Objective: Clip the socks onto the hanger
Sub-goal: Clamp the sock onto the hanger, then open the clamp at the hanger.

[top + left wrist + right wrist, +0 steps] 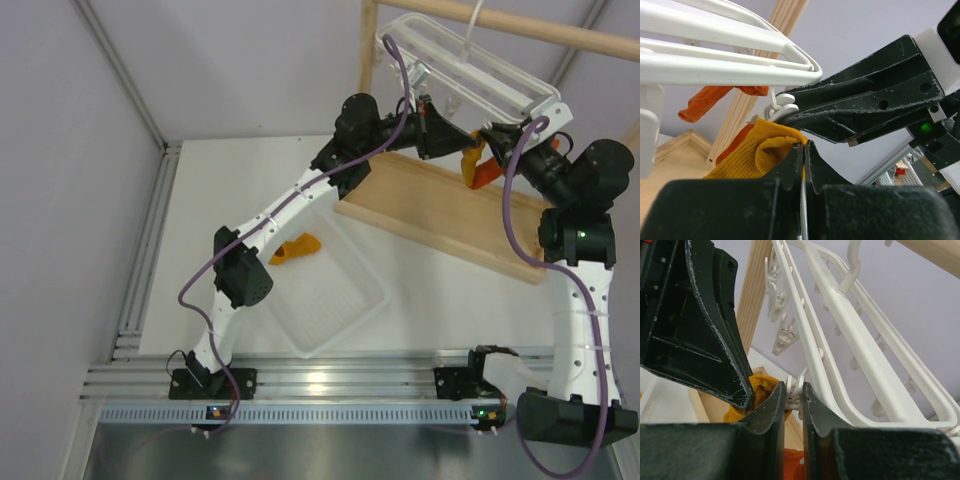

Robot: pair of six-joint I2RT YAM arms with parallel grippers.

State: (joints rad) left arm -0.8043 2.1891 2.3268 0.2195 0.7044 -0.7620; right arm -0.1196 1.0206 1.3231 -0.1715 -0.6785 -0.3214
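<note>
Because the clip [795, 399] presumably must be squeezed open, the right gripper [793, 387] pinches it under the hanger [715, 70], upper right overhead, while the left gripper [805, 146] pinches the yellow sock [760, 150] up to it

Bright, even light around the hanger [455, 62]. Shadows on the bench [430, 300] below it are soft, and farther below the aluminium rail [320, 385] glares. In the wrist views the jaws under the hanger are sharp.
</note>
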